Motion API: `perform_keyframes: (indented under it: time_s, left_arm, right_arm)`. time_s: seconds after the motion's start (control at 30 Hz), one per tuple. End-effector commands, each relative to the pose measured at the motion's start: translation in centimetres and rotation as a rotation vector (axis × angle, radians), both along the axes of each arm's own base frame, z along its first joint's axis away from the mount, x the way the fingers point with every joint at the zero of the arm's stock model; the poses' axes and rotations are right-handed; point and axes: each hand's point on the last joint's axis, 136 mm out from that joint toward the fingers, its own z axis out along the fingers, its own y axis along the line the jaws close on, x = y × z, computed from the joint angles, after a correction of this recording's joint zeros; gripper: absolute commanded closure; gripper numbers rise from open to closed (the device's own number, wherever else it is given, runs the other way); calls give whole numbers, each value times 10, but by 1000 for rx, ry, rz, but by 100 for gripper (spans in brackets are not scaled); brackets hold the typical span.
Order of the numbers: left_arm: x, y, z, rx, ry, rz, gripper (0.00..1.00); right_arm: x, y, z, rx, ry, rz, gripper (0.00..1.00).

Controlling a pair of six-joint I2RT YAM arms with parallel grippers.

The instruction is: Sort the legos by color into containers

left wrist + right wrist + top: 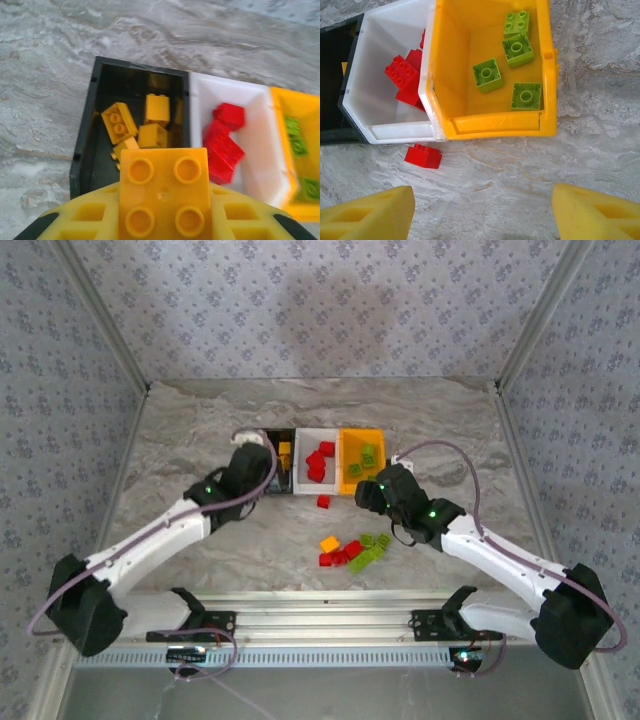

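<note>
Left gripper | holds yellow brick | over near rim, black bin

No text, label, brand or number can be read on the small plastic bricks, the open plastic bins or the marbled surface.

- I see three bins side by side, touching: the left bin, the middle bin and the right bin.
- In each bin lie some bricks.
- One loose brick lies just before the middle bin.
- A pile of bricks lies nearer to me, before the right bin.
- My left gripper holds a held brick over the left bin.
</note>
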Motion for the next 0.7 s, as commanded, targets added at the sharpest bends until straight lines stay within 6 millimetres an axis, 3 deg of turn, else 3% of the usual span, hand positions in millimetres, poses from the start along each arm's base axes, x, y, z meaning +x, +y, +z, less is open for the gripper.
perform_keyframes:
  time_s: [0.0, 0.2, 0.3, 0.37, 0.5, 0.67]
  left_arm:
    - [15, -6, -27, 16, 126, -49, 75]
    - [54, -2, -54, 57, 210, -1, 74]
    - [64, -2, -59, 61, 232, 7, 64]
    - [65, -6, -53, 43, 225, -3, 54]
    - [57, -17, -21, -12, 161, -35, 30]
    - [22, -39, 24, -123, 79, -131, 14]
  right_arm:
    - [-2, 0, -4, 4, 14, -13, 26]
    - [-3, 5, -5, 3, 32, 10, 26]
    - [-6, 11, -12, -2, 55, 36, 26]
    - [-9, 14, -16, -7, 69, 51, 26]
    - [-14, 25, -22, -22, 86, 91, 25]
    - [-23, 45, -32, -39, 111, 159, 25]
